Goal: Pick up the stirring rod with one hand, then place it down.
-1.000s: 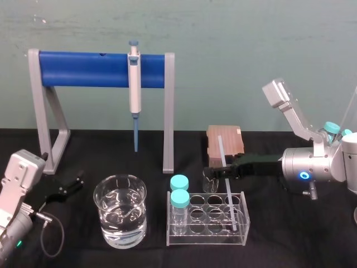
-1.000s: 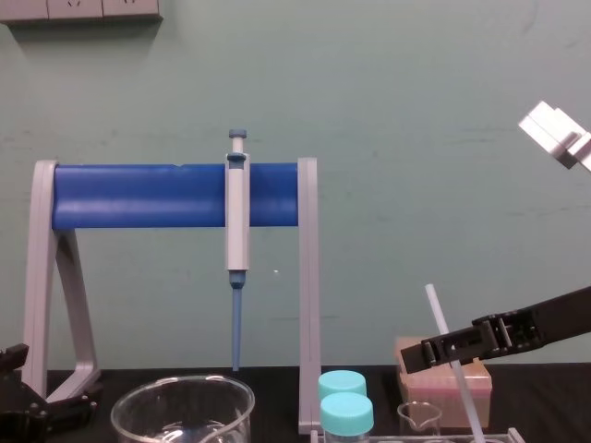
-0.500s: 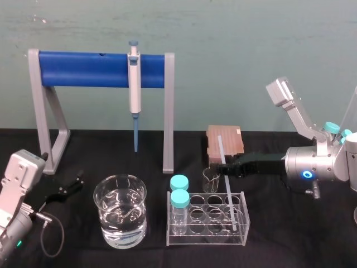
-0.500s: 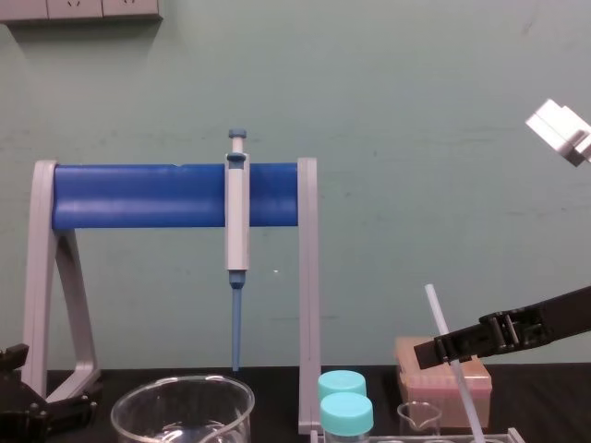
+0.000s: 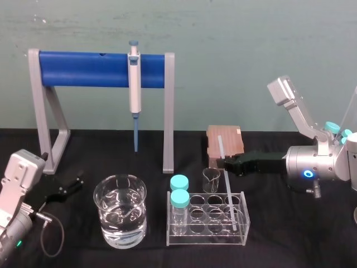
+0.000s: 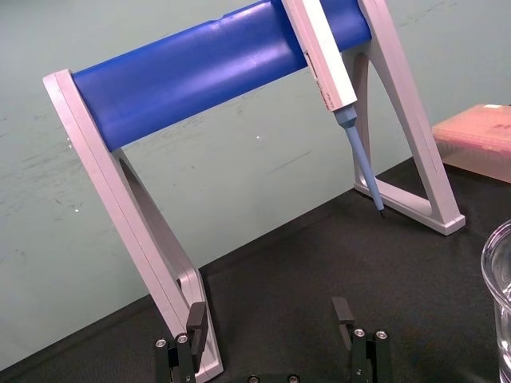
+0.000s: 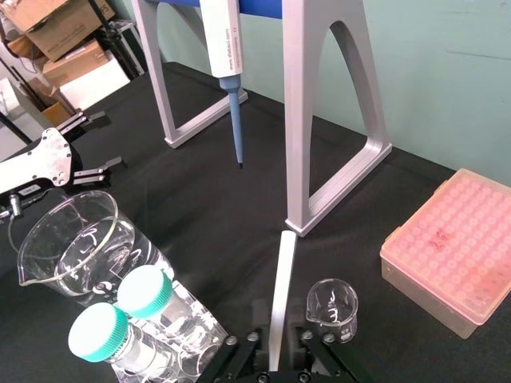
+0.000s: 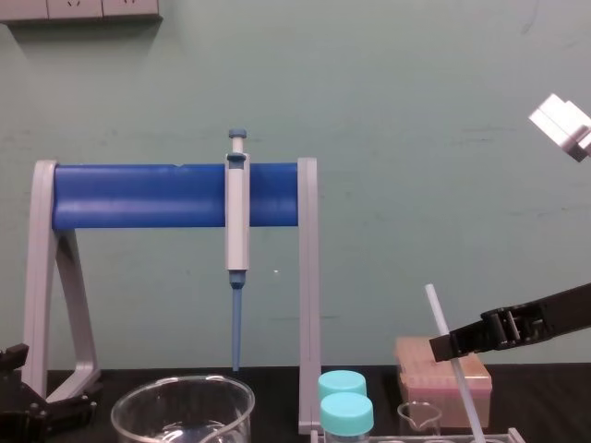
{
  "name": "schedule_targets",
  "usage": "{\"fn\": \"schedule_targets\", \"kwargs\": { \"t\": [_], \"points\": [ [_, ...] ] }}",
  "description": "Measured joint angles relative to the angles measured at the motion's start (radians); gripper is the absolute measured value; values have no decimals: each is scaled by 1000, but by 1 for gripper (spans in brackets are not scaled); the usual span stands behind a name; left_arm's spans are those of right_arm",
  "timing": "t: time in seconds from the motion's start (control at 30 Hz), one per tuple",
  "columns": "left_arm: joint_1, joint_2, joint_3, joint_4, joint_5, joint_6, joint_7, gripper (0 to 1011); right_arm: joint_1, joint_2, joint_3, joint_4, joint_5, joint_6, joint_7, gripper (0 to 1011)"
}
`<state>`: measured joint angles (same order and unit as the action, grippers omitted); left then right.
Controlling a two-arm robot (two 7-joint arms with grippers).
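The stirring rod (image 8: 438,316) and the small beaker (image 8: 417,420) are cut off by the chest view's bottom edge.

No legible text or labels

One pipette (image 5: 134,78) on one blue-barred stand (image 5: 83,68); one stirring rod (image 5: 228,183); one pink tip box (image 5: 234,139). Beakers: one large beaker (image 5: 120,223), one small beaker (image 5: 211,178). One tube rack (image 5: 206,239) with two teal-capped tubes (image 5: 179,198); left gripper (image 5: 70,187), right gripper (image 5: 220,166), two in all.

Translucent stirring rod (image 5: 228,190), tilted in clear rack (image 5: 202,235), right end effector (image 5: 225,165) loosely around it
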<state>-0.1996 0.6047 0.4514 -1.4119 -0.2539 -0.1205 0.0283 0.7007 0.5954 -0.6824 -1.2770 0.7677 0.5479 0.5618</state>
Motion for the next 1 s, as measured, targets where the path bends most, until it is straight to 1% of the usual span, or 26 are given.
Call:
{"fn": "schedule_targets", "kwargs": {
  "t": [0.1, 0.17, 0.5, 0.63, 0.83, 0.93, 0.97, 1.0],
  "points": [
    [0, 0, 0, 0, 0, 0, 0, 1005, 0, 2, 0, -1, 0, -2, 0, 88],
    [0, 0, 0, 0, 0, 0, 0, 1005, 0, 2, 1, -2, 0, -4, 0, 71],
    [0, 0, 0, 0, 0, 0, 0, 1005, -15, 16, 15, -30, 10, -16, -4, 71],
    [0, 0, 0, 0, 0, 0, 0, 1005, -32, 29, 28, -56, 23, -25, -12, 70],
    [0, 0, 0, 0, 0, 0, 0, 1005, -76, 58, 64, -117, 55, -53, -33, 70],
    [0, 0, 0, 0, 0, 0, 0, 1005, -113, 85, 93, -168, 77, -82, -52, 70],
    [0, 0, 0, 0, 0, 0, 0, 1005, -113, 85, 93, -168, 77, -82, -52, 70],
    [0, 0, 0, 0, 0, 0, 0, 1005, -128, 96, 104, -190, 84, -94, -60, 70]
  ]
}}
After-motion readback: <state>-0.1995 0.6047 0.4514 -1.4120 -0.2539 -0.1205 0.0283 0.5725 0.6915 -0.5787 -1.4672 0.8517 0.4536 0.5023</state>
